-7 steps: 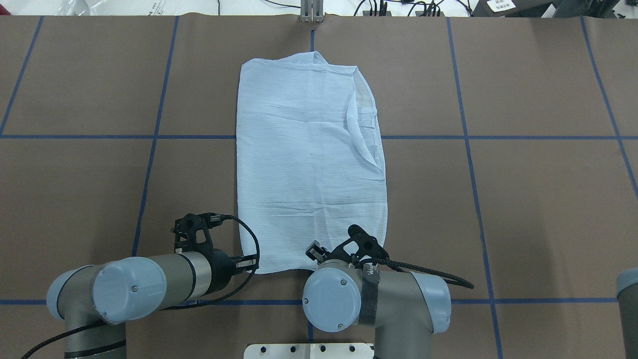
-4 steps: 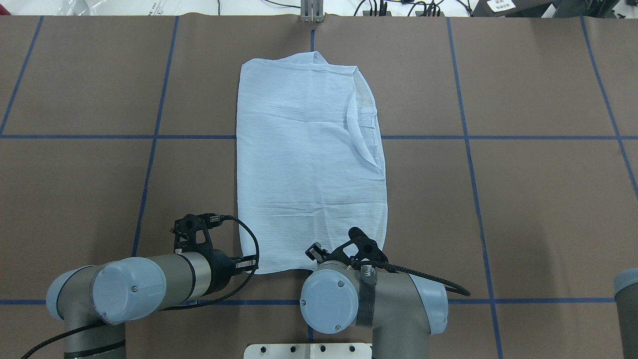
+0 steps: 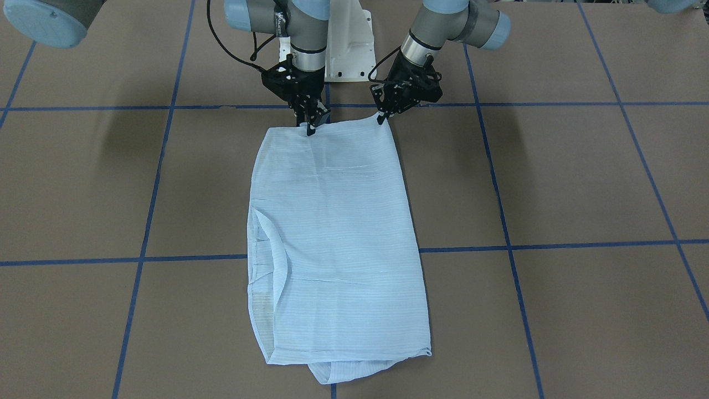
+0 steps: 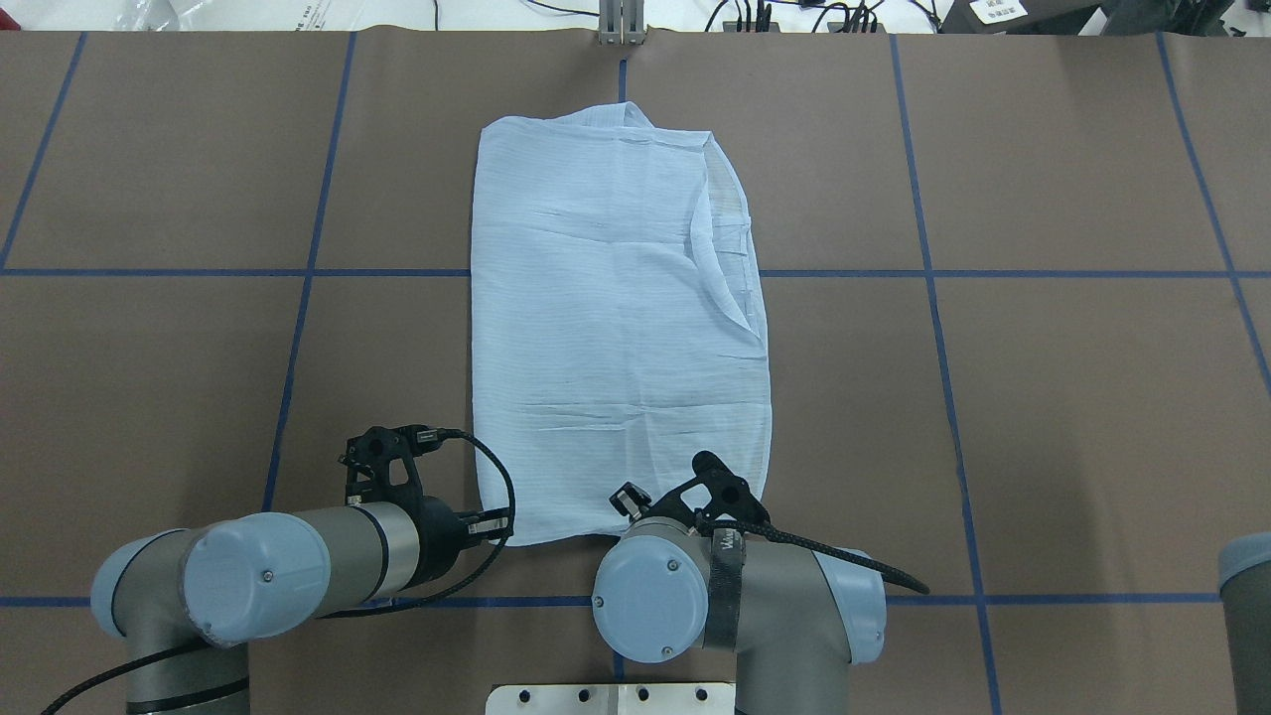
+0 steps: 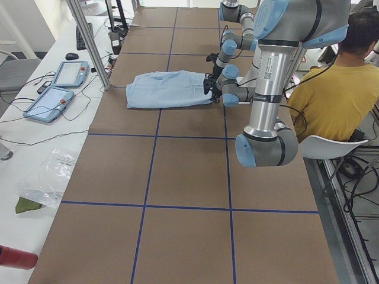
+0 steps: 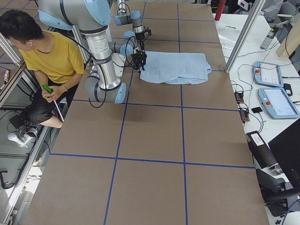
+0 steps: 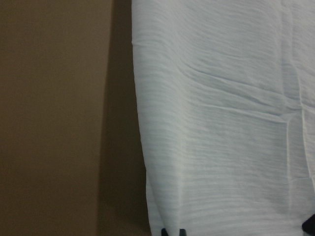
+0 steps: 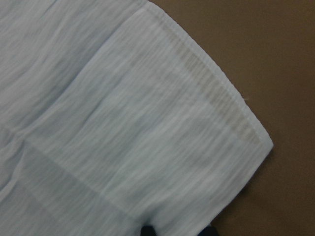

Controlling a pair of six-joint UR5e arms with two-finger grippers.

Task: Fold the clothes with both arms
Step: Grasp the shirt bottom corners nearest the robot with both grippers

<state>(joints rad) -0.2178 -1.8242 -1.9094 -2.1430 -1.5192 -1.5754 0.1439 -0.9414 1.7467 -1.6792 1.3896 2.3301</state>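
Note:
The light-blue shirt (image 4: 616,318) lies folded into a long rectangle on the brown table, and it also shows in the front view (image 3: 332,249). Both grippers sit at its edge nearest the robot. My left gripper (image 3: 381,118) pinches the corner there, which rises to a small peak. In the left wrist view cloth, brown table and dark tips at the bottom edge show. My right gripper (image 3: 309,131) stands on the same edge further along. In the right wrist view its fingertips (image 8: 147,230) stand apart with the cloth's edge between them.
Blue tape lines (image 4: 298,273) grid the brown table. A white pedestal base (image 3: 346,55) stands behind the grippers. A person in a yellow top (image 6: 56,56) sits beside the robot. Tablets (image 5: 59,86) and cables lie on the white bench beyond the far table edge.
The right arm's elbow has drifted slightly left and toward the robot. The left arm and the shirt have stayed still.

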